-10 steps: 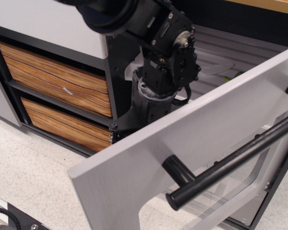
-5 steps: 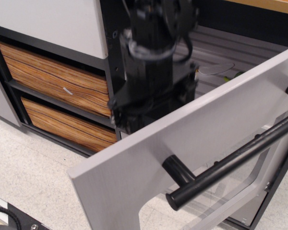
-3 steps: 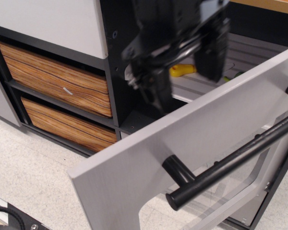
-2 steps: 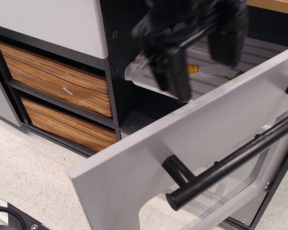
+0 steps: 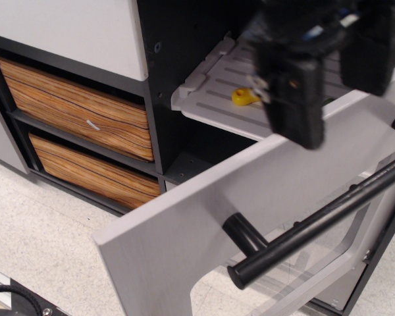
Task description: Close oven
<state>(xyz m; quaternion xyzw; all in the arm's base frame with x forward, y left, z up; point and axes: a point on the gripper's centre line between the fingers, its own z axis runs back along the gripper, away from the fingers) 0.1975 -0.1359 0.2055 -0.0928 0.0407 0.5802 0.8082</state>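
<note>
- My gripper [image 5: 332, 92] hangs over the top edge of the oven [image 5: 204, 217] door, fingers [image 5: 296, 99] spread wide, holding nothing.
- The door hangs open, tilted toward me, below and nearer than the fingers.
- Its black handle [image 5: 316, 220] runs lower-left to upper-right on the near face, apart from the fingers.
- I judge a push away, toward the rack [image 5: 217, 92], closes it.
</note>
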